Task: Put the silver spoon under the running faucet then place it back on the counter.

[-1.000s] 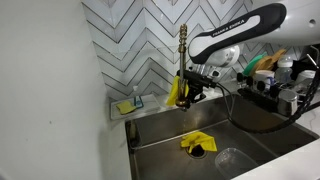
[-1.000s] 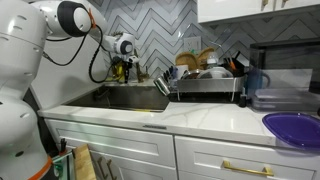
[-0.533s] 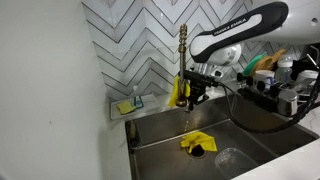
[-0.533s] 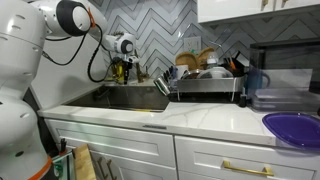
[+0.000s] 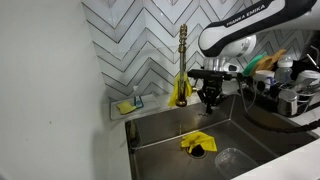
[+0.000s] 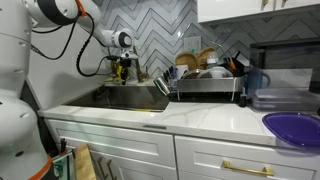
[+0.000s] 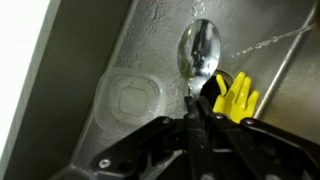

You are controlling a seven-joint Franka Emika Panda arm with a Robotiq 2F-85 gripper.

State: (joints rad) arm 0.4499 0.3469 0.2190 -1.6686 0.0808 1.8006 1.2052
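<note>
Over the sink [image 5: 160,128] — gripper [image 7: 194,102] clamps the silver spoon [image 7: 200,50]; arm [image 5: 250,24] reads FRANKA EMIKA.

The white arm [image 5: 248,25] arches high in an exterior view, its wrist bent so the black gripper [image 5: 209,98] points straight down. In the wrist view the jaws stand pressed together, pinching the handle of the silver spoon [image 7: 200,50], its bowl hanging beyond the fingertips

Grey herringbone tile wall [image 5: 140,40], white cabinets [image 6: 115,150], brass drawer handle [image 6: 247,168]
</note>
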